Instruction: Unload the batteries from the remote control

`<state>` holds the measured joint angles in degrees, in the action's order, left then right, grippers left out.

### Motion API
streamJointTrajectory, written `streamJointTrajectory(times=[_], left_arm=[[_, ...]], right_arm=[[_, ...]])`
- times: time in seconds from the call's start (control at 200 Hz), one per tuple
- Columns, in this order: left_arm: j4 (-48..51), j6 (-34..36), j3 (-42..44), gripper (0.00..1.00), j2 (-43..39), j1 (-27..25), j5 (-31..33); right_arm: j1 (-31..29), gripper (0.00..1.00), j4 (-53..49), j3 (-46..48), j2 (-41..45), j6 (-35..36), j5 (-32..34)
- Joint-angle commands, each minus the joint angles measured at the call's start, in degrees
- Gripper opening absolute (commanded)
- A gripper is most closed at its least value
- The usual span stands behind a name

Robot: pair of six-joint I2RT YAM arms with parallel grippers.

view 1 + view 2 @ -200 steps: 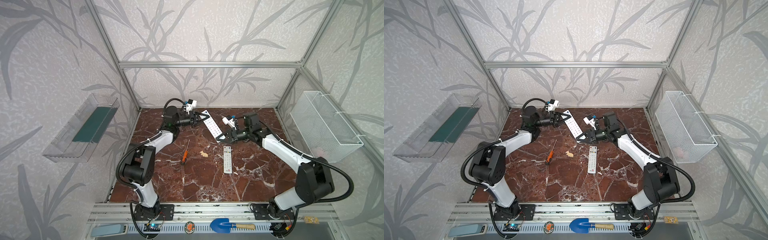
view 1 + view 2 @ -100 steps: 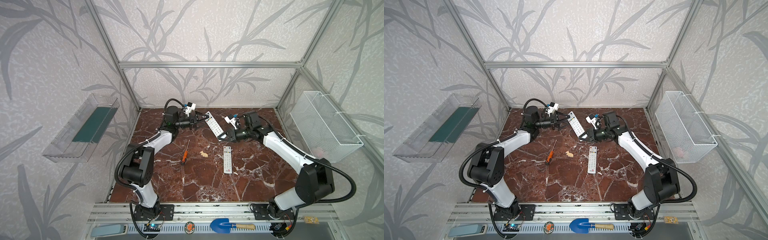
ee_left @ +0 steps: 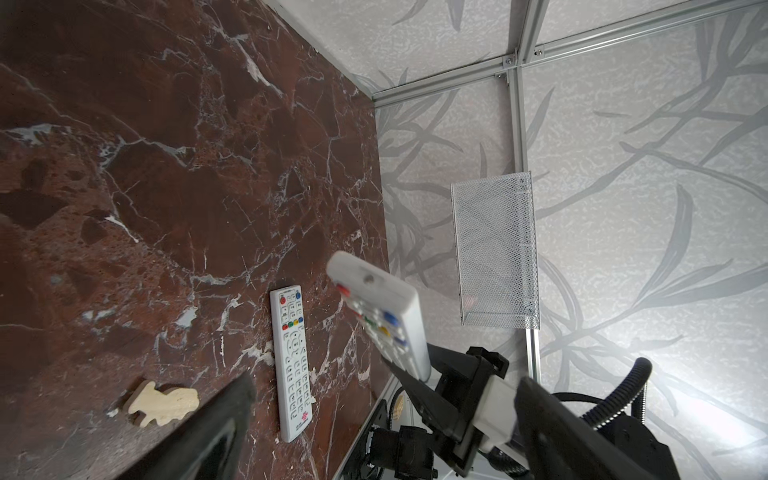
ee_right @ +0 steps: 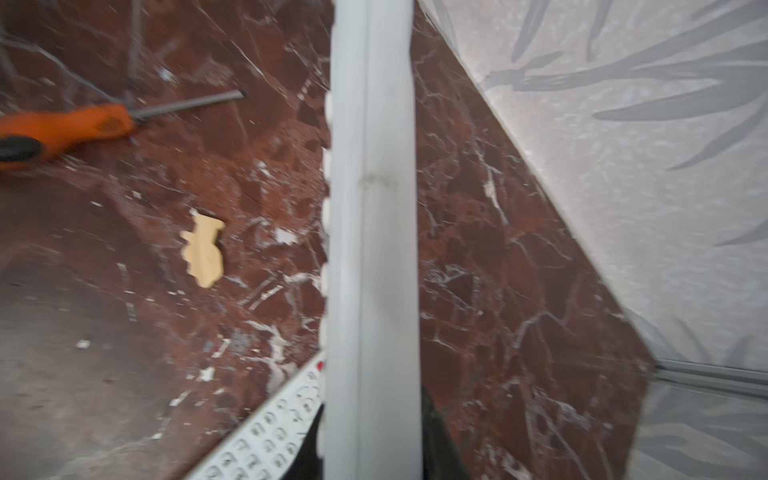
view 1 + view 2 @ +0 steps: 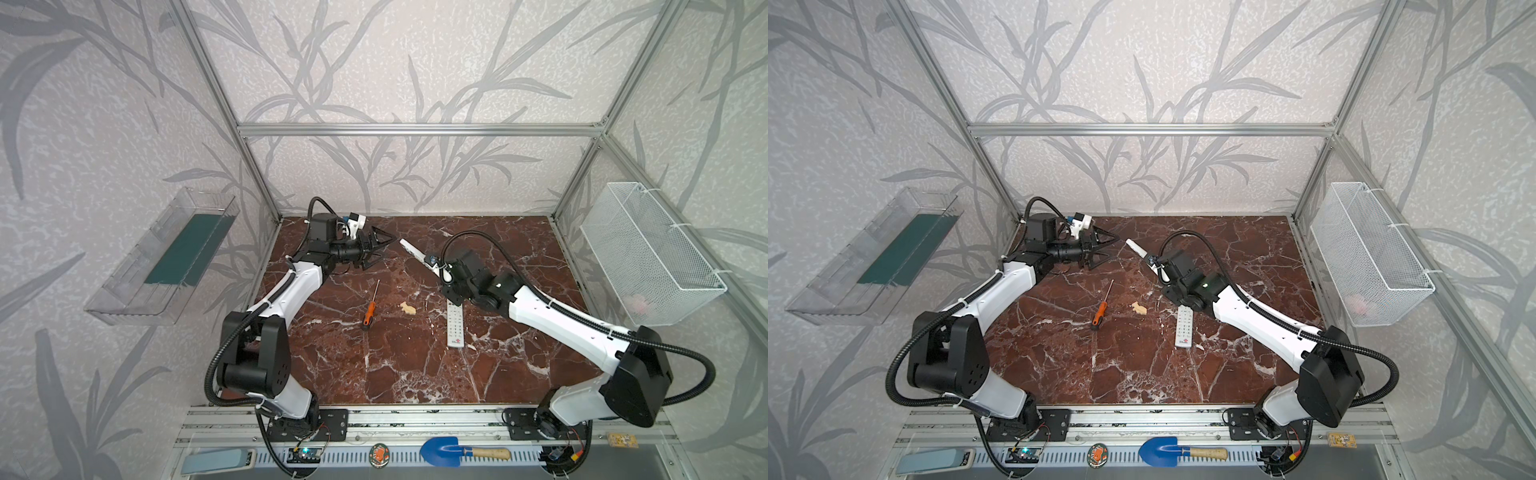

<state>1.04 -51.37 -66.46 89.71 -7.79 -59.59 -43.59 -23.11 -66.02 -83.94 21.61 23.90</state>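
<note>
Letting go has left your left gripper spread wide and empty, just beside the raised remote control. Your right gripper alone now clamps it, turned on edge above the table. No batteries show; they are likely still inside it. A second remote, a screwdriver and a wooden piece lie below, blocking nothing.
</note>
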Motion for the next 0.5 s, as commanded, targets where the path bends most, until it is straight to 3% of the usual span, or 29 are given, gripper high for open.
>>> streamJointTrajectory(times=[0.0,0.13,0.19,0.315,0.495], left_arm=[[0.8,-3.2,0.6,0.99,-1.3,-0.2,-1.5],[11.7,-0.1,-2.7,0.99,1.2,-0.3,-4.9],[18.4,3.3,-4.9,0.99,2.6,-0.4,-6.2],[23.1,5.0,-7.1,0.99,3.0,-0.5,-6.9],[21.8,3.1,-7.2,0.98,4.2,-1.3,-7.4]], right_arm=[[-2.5,0.0,13.4,1.7,-0.5,14.8,18.7],[-5.7,0.0,37.0,10.9,-0.1,32.0,22.8],[-6.3,0.0,42.8,13.0,-0.3,36.8,22.5],[-6.5,0.0,48.1,13.7,-0.9,40.7,22.7],[-7.1,0.0,51.4,13.2,-0.8,43.8,19.6]])
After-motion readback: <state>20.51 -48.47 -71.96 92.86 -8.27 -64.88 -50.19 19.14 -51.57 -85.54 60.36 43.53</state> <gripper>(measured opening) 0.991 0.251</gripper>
